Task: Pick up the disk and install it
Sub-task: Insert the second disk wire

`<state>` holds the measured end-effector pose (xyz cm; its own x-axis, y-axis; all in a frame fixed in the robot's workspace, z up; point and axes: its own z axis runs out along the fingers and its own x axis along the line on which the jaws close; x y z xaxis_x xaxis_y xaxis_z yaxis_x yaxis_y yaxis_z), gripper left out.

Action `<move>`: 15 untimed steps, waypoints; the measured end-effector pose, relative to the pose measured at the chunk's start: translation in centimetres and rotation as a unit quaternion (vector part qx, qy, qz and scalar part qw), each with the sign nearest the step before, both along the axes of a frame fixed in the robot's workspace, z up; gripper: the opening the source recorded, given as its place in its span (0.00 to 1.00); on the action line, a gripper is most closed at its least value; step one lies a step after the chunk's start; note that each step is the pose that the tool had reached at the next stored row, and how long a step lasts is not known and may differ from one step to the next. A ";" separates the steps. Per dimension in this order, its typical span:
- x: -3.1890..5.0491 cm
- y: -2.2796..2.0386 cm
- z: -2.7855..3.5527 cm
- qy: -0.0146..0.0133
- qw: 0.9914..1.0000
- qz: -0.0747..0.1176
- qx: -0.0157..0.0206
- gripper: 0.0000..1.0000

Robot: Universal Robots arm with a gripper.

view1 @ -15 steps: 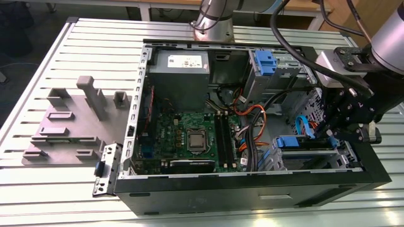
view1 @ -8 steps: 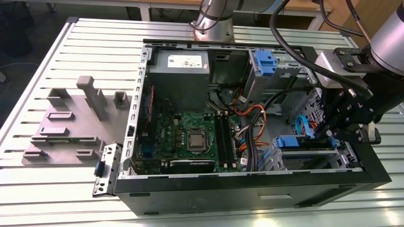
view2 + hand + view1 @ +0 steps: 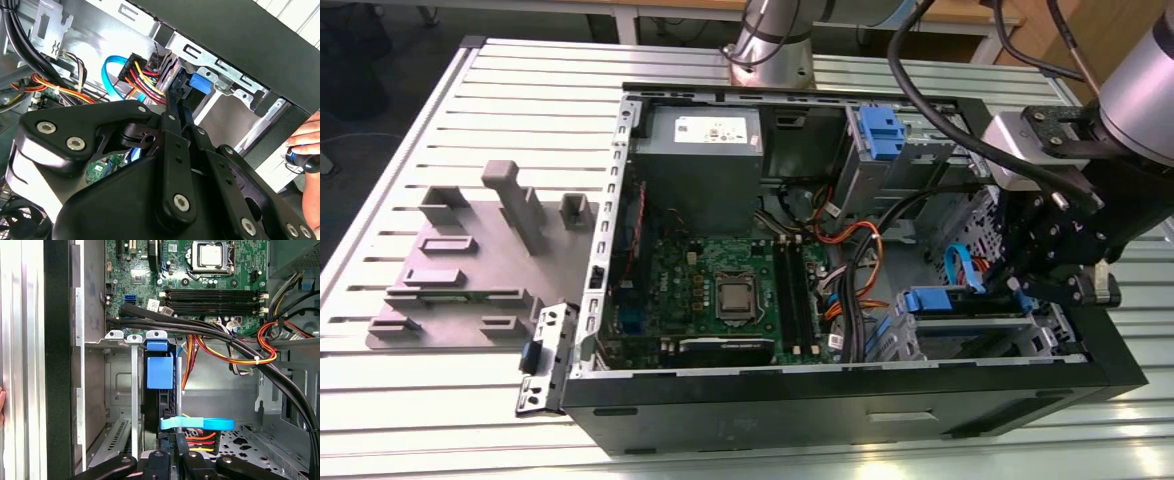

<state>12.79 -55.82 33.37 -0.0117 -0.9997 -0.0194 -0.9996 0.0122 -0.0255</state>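
Gleaming flat metal disk (image 3: 161, 390), blue-railed

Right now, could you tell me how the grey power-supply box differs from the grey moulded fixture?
The grey metal power-supply box sits inside the open black computer case; the grey moulded fixture lies outside it on the slatted table. The box bears a white sticker, the fixture none. The box is plain-sided; the fixture has upright posts. Both are grey.

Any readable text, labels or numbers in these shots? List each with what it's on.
No text can be read.
White sticker on the grey power supply box: print too small.
Processor on the green board: markings blurred.
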 end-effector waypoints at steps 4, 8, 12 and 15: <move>0.00 0.00 -0.03 0.000 1.000 -0.001 0.000 0.16; 0.00 0.00 0.06 0.000 1.000 -0.001 0.000 0.16; 0.00 0.00 0.37 0.000 1.000 -0.001 0.000 0.16; 0.01 -0.04 0.40 0.000 1.000 -0.001 0.000 0.16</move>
<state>12.79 -55.86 33.76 -0.0142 -0.9997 -0.0192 -0.9996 0.0147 -0.0255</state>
